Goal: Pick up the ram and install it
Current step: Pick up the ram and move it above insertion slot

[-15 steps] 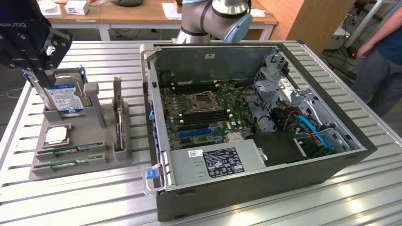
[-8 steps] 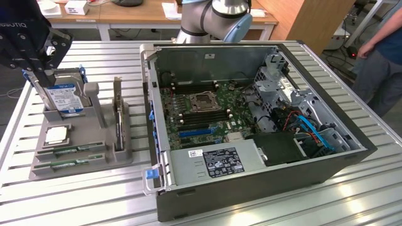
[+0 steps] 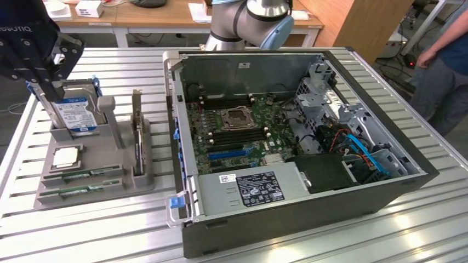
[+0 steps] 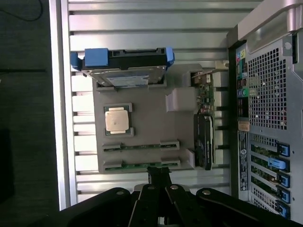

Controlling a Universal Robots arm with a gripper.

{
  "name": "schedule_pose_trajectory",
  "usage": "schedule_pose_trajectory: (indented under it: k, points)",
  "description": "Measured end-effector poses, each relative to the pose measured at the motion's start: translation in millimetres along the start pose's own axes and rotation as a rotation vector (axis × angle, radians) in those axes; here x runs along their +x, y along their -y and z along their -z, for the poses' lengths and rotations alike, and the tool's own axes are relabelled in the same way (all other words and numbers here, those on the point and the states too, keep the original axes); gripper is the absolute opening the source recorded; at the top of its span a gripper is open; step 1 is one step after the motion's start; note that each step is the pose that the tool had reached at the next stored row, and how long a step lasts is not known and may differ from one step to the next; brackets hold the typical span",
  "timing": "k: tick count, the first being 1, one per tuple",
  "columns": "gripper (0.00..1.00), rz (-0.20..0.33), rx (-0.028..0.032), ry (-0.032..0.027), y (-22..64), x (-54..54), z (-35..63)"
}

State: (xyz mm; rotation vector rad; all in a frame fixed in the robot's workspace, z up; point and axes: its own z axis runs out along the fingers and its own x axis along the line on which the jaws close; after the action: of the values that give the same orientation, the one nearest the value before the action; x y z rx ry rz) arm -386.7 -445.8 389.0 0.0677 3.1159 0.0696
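Two green ram sticks lie edge-up in slots at the front of a grey holder on the exterior view's left. From the wrist view the ram sticks sit side by side just beyond my fingertips. My black gripper hovers above the holder's far left end, near the upright hard drive. Its fingers are shut together with nothing between them, and they touch no ram stick.
The holder also carries a square silver processor and an upright expansion card. An open computer case with its motherboard exposed lies on the slatted metal table. A person stands at the exterior view's right edge.
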Motion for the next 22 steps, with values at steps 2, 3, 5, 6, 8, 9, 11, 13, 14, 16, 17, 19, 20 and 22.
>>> schedule_pose_trajectory:
  k: [2,3,5,6,8,9,11,13,14,16,17,19,20,22]
  points:
    - [0.09,0.025,-0.0007,-0.0011,0.0,-0.1,-0.1]
    - [0.09,0.037,-0.0009,-0.0016,0.1,-0.1,-0.1]
    - [0.09,0.059,-0.0012,-0.0025,0.0,-0.1,-0.3]
    - [0.09,0.072,-0.0010,-0.0029,-0.1,-0.1,-0.4]
    - [0.09,0.096,0.0002,-0.0042,-0.1,-0.1,-0.3]
    - [0.09,0.109,0.0011,-0.0047,-0.2,0.0,-0.4]
    - [0.09,0.136,0.0019,-0.0059,-0.3,0.1,-0.5]
    - [0.09,0.164,0.0018,-0.0073,-0.3,0.1,-0.6]
    - [0.09,0.178,0.0017,-0.0078,-0.3,0.1,-0.8]
    - [0.09,0.209,0.0018,-0.0092,-0.3,0.1,-0.9]
    - [0.09,0.223,0.0017,-0.0098,-0.3,0.1,-0.9]
    - [0.09,0.250,0.0013,-0.0109,-0.3,0.1,-1.1]
    - [0.09,0.263,0.0012,-0.0114,-0.3,0.1,-1.1]
    - [0.09,0.291,0.0013,-0.0127,-0.3,0.1,-1.2]
